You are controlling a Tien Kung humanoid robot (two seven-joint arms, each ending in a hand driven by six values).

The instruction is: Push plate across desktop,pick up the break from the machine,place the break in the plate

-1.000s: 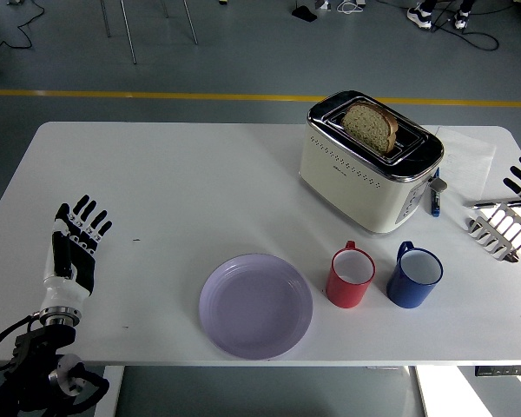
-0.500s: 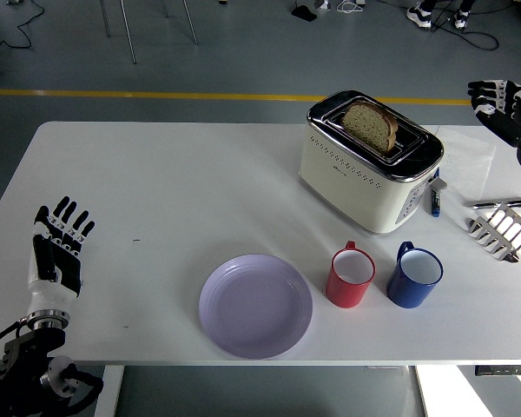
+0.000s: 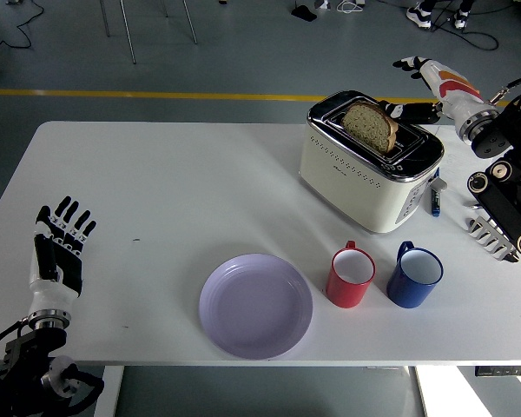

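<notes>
A slice of brown bread [image 3: 370, 126] stands upright in the slot of a cream and chrome toaster [image 3: 365, 169] at the back right of the white table. A lilac plate [image 3: 255, 306] lies near the front edge, left of the toaster. My right hand [image 3: 408, 87] reaches in from the right, open, fingers spread just right of the bread and above the toaster, not touching the slice. My left hand [image 3: 59, 248] rests open at the table's left edge, fingers pointing away.
A red mug [image 3: 351, 276] and a blue mug [image 3: 414, 276] stand in front of the toaster, right of the plate. A blue pen [image 3: 435, 198] and a metal toast rack [image 3: 497, 230] lie at the right, under my right arm.
My right hand has swung left from the far right edge to beside the bread, its forearm now over the rack. The left hand has barely moved in the last half second.
</notes>
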